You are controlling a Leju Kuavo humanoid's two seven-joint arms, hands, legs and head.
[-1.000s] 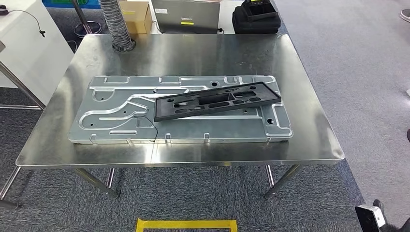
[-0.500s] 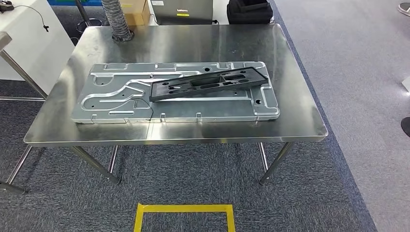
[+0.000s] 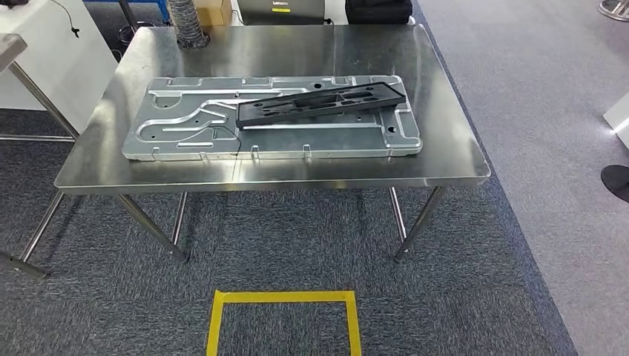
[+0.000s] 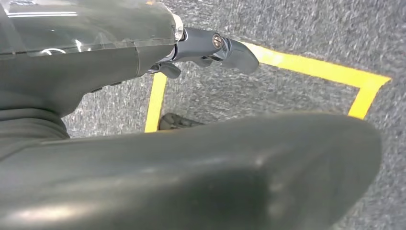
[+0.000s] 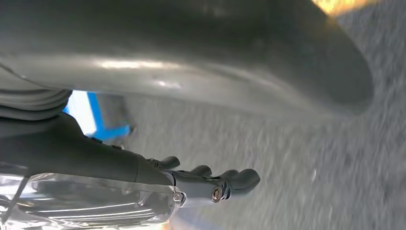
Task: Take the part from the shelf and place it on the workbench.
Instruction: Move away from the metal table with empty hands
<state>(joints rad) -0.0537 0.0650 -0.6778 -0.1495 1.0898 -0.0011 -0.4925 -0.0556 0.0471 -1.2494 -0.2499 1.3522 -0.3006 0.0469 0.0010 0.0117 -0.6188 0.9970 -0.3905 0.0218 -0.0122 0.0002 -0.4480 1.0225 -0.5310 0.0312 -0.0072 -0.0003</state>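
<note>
A long black plastic part (image 3: 320, 101) lies slanted across a large stamped metal plate (image 3: 185, 126) on the steel workbench (image 3: 282, 52), in the head view. My left hand (image 4: 210, 48) hangs over the carpet beside yellow floor tape (image 4: 311, 69); its dark fingers are stretched out and hold nothing. My right hand (image 5: 215, 184) also hangs above the carpet, fingers apart and holding nothing. Both hands are well away from the workbench.
A yellow tape square (image 3: 283, 297) marks the carpet in front of the bench. A white cabinet (image 3: 44, 59) stands at the left. A ribbed hose (image 3: 185, 26) stands on the bench's back left corner, and a black case (image 3: 378, 9) sits behind the bench's far edge. Open carpet lies to the right.
The whole picture has shifted: the camera has drawn back, so the workbench looks smaller and higher, and more carpet and the tape square show. The part and plate have not moved on the bench.
</note>
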